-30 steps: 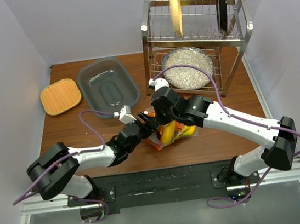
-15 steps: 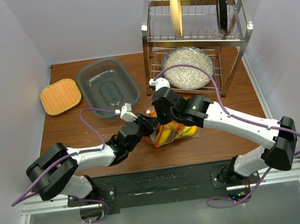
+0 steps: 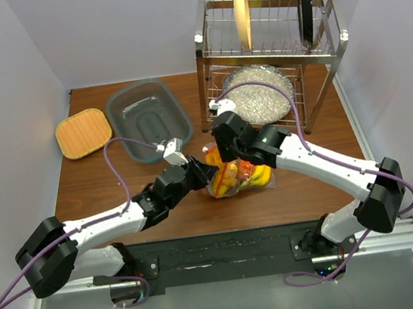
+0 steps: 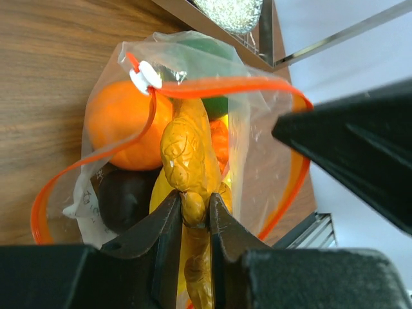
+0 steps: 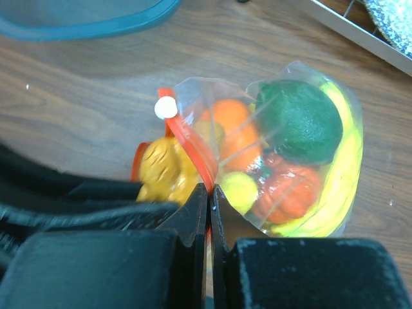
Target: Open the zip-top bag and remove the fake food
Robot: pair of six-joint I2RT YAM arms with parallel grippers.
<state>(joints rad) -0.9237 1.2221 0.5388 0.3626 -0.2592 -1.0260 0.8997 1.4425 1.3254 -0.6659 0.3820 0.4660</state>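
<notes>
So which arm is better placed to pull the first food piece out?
Left. The left claw is shut on the yellow piece poking out of the open mouth, while the right claw pinches the orange-red zip strip, holding the zip-top bag in place.

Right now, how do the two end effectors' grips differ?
The left end effector pinches a knobbly golden food piece poking from the zip-top bag; the right end effector pinches the bag's orange zip strip. Left sits left of the bag, right beyond it. Both are shut.
</notes>
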